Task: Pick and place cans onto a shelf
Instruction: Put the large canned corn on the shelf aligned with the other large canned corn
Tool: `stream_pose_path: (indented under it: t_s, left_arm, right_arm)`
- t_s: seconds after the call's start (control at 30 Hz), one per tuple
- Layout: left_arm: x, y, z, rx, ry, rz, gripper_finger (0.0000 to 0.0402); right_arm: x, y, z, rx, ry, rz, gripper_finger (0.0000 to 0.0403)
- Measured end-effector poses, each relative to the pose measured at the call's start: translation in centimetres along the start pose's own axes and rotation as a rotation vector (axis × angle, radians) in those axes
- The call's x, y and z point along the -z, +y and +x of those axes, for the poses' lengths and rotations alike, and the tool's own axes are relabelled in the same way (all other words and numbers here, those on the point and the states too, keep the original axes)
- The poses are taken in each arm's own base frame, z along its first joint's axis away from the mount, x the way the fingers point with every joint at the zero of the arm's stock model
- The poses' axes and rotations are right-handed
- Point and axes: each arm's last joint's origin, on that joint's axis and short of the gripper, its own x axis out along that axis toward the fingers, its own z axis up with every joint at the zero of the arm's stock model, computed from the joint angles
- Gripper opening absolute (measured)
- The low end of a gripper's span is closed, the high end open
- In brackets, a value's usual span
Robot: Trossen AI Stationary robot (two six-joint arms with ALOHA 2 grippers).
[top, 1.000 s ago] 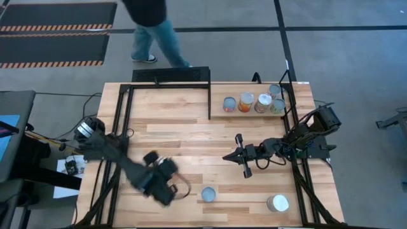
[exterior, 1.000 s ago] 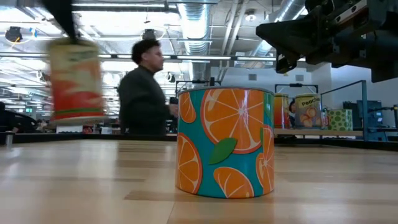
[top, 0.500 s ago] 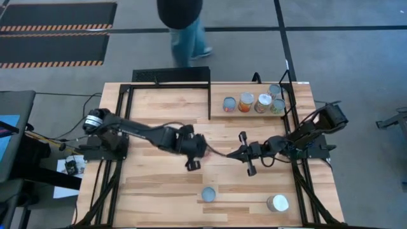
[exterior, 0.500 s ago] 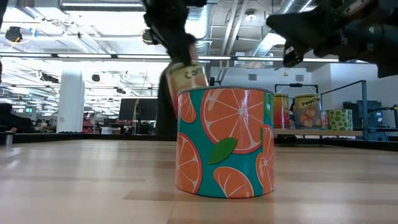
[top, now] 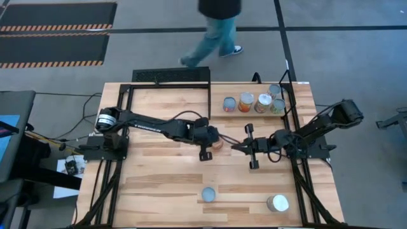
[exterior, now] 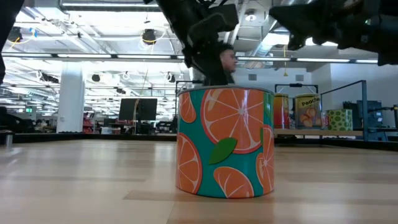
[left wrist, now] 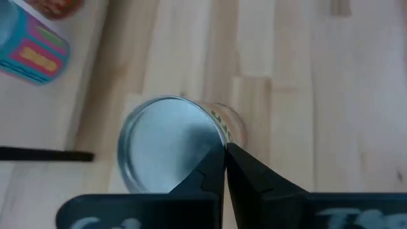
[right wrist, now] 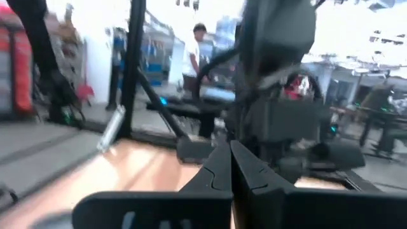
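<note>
My left gripper (top: 208,141) reaches over the middle of the table and is shut on a can with a silvery top (left wrist: 166,145), which shows reddish beside the fingers in the high view (top: 219,142). In the low view an orange-patterned can (exterior: 224,143) hides this can, and only the gripper (exterior: 205,43) shows above it. My right gripper (top: 235,147) is shut and empty, just right of the held can, pointing at it. Several cans (top: 245,102) stand on the shelf (top: 254,112) at the far right. My left gripper has its two fingertips (left wrist: 224,159) closed together at the edge of the can's top rim (left wrist: 216,141), coming from above and pointing down. The can stays upright, its top facing the wrist camera. Whether its base rests on the table I cannot tell.
The orange-patterned can (top: 208,194) and a white-topped can (top: 278,203) stand near the table's near edge. A black frame (top: 172,75) rises along the far and side edges. A person (top: 219,25) walks on the floor beyond the far edge.
My left gripper has swung from the table's near left toward its middle and far right, carrying the can, which was lifted clear and tilted on the way. My right gripper has shifted slightly right and far. The person has walked to the right.
</note>
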Motion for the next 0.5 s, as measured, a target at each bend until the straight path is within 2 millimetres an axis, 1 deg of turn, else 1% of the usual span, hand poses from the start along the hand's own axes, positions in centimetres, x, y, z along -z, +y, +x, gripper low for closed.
stream_pose_path:
  t_s: [0.2, 0.27, 0.33, 0.37, 0.5]
  left_arm:
    - [-0.7, 0.9, 0.3, 0.012, -0.06, -0.031, 0.0]
    - [-0.8, 1.0, 1.1, 0.012, -0.076, -0.032, 0.0]
    - [-0.3, 1.1, 1.8, 0.009, -0.04, -0.025, 0.0]
    - [-0.4, 1.1, 2.1, 0.009, -0.051, -0.028, 0.0]
    - [-0.5, 1.5, 2.3, 0.002, -0.056, -0.038, 0.0]
  right_arm:
    - [-0.6, -1.4, -0.5, 0.044, 0.046, -0.074, 0.0007]
    - [-1.0, -1.9, -0.6, 0.067, 0.037, -0.093, 0.0007]
    - [-1.1, -2.4, -0.8, 0.082, 0.054, -0.107, 0.0008]
    - [-1.2, -2.5, -0.9, 0.09, 0.055, -0.111, 0.0008]
    - [-1.3, -2.9, -1.1, 0.102, 0.086, -0.117, 0.0007]
